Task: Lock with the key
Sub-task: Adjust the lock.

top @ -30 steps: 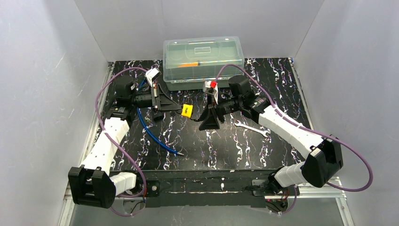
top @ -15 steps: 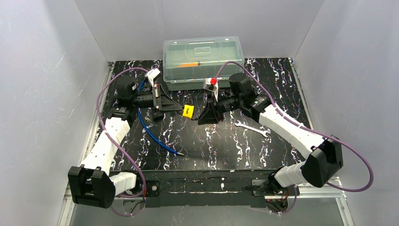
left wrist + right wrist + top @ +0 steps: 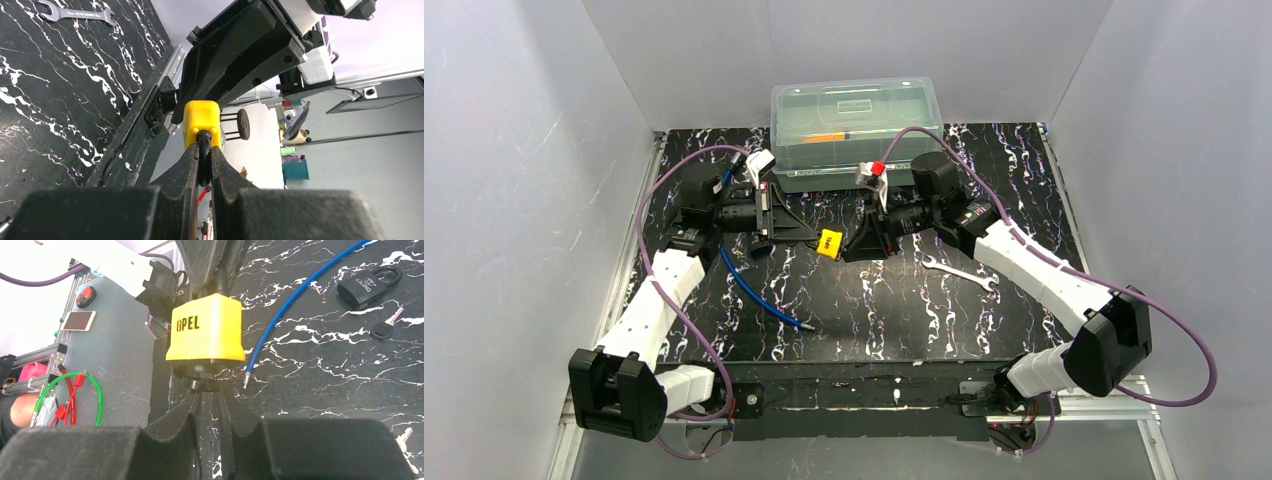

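The left gripper [image 3: 202,159] has its jaws pressed together on the black shackle [image 3: 202,147] of the yellow padlock [image 3: 206,327]. The padlock is held off the table [image 3: 854,310], its body sticking out past the fingertips. The right gripper [image 3: 207,397] meets it from the opposite side. Its jaws stand close around the key [image 3: 202,384], whose dark head juts from the padlock's base. They appear to pinch it, though the contact itself is dark and hard to make out. The key thus sits in the padlock, between the right fingers, in the air over the middle of the table.

From above, the two grippers point at each other with the padlock between them, in front of a clear plastic box [image 3: 856,130] at the back edge. A blue cable [image 3: 759,295] curves across the table beside the left arm, its bare end lying toward the front. A wrench [image 3: 959,272] lies flat just right of the right gripper. By the left arm, a black padlock [image 3: 368,287] rests on the table, with a second key [image 3: 385,330] just beside it, not touching.
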You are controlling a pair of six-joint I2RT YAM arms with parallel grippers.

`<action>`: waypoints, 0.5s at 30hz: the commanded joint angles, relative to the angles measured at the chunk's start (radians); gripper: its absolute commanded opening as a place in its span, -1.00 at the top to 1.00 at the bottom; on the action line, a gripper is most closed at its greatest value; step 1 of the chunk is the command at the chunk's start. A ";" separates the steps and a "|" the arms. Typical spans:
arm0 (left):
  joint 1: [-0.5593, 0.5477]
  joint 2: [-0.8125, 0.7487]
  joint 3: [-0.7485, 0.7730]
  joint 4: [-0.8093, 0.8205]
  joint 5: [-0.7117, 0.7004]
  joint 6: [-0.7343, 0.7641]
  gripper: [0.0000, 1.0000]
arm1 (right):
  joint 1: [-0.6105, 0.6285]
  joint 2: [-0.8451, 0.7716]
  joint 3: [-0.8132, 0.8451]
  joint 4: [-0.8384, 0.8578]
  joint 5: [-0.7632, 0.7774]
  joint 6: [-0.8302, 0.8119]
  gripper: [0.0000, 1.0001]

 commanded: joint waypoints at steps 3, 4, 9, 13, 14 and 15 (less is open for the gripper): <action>-0.031 0.006 0.015 0.010 0.019 0.032 1.00 | 0.001 0.005 0.064 0.058 -0.029 0.012 0.49; -0.032 0.008 0.014 0.011 0.017 0.032 1.00 | 0.001 0.007 0.066 0.058 -0.030 0.013 0.49; -0.045 0.015 0.013 0.008 0.012 0.044 1.00 | 0.001 0.011 0.073 0.060 -0.033 0.016 0.49; -0.059 0.019 0.012 -0.015 0.001 0.067 1.00 | 0.001 0.018 0.075 0.074 -0.034 0.032 0.49; -0.063 0.020 0.013 -0.018 -0.001 0.072 1.00 | 0.002 0.019 0.075 0.081 -0.034 0.038 0.49; -0.068 0.022 0.015 -0.020 -0.003 0.079 1.00 | 0.002 0.022 0.076 0.087 -0.033 0.045 0.49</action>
